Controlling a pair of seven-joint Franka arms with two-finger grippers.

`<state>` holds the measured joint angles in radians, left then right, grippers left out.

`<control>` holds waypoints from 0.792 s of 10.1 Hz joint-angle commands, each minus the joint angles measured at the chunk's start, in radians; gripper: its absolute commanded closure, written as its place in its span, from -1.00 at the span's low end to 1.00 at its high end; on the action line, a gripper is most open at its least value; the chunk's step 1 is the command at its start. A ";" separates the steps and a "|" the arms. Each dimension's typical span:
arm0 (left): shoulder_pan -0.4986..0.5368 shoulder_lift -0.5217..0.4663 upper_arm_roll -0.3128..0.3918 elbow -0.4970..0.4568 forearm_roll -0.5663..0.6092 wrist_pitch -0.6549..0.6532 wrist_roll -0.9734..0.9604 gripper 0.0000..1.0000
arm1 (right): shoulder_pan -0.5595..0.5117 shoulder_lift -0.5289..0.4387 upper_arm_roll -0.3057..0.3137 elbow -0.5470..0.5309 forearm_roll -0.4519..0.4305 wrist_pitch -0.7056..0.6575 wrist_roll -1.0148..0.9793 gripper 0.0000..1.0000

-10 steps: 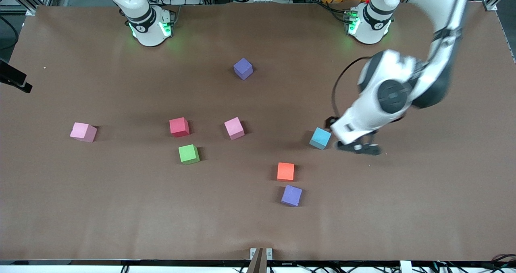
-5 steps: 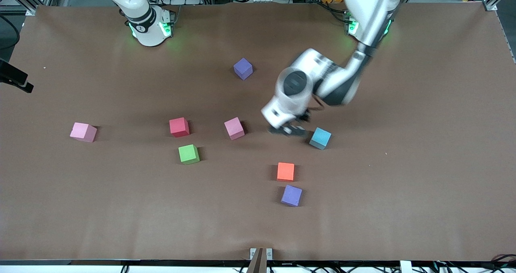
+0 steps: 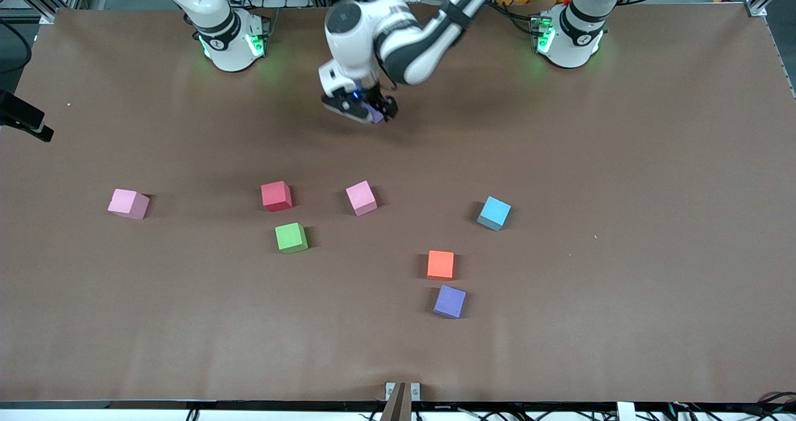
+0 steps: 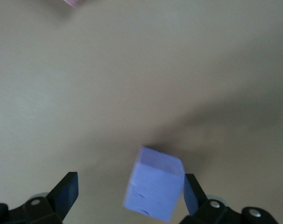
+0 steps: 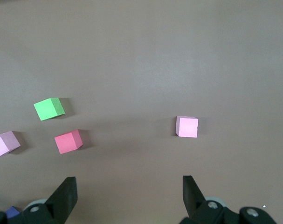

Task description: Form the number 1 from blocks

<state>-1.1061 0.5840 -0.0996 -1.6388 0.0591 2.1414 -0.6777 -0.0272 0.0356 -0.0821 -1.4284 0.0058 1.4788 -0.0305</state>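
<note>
My left gripper (image 3: pixel 360 107) has reached to the middle of the table near the bases and stands open above a purple block (image 3: pixel 375 115). In the left wrist view that purple block (image 4: pixel 154 183) appears between the fingers of the left gripper (image 4: pixel 129 186), close to one pad, with a gap to the other. Nearer the camera sit a red block (image 3: pixel 276 196), a green block (image 3: pixel 291 237), two pink blocks (image 3: pixel 361 197) (image 3: pixel 129 203), a light blue block (image 3: pixel 494 212), an orange block (image 3: pixel 440 264) and a second purple block (image 3: pixel 449 301). My right gripper (image 5: pixel 129 186) hangs open and empty above the table.
The right wrist view looks down on the green block (image 5: pixel 49 108), the red block (image 5: pixel 68 141) and both pink blocks (image 5: pixel 5 143) (image 5: pixel 187 126). The brown table (image 3: pixel 622 284) is bare toward the left arm's end. My right gripper (image 3: pixel 22 122) juts in at the right arm's end.
The left arm swept from beside the light blue block across the table to the purple block near the bases. No block has moved. The right arm waits.
</note>
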 commanded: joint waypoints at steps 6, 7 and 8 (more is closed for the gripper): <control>-0.057 0.115 0.009 -0.006 0.018 0.086 0.072 -1.00 | -0.007 0.000 -0.005 0.009 0.013 -0.051 0.000 -1.00; -0.057 0.125 0.009 -0.006 0.013 0.086 0.070 -1.00 | -0.007 0.000 -0.005 0.009 0.013 -0.051 0.000 -1.00; -0.054 0.125 0.009 -0.006 -0.011 0.086 0.038 -0.22 | -0.007 0.003 -0.005 0.009 0.011 -0.051 0.000 -1.00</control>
<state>-1.1557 0.7039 -0.0978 -1.6497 0.0583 2.2194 -0.6233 -0.0290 0.0361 -0.0873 -1.4269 0.0059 1.4390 -0.0307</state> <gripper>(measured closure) 0.004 0.000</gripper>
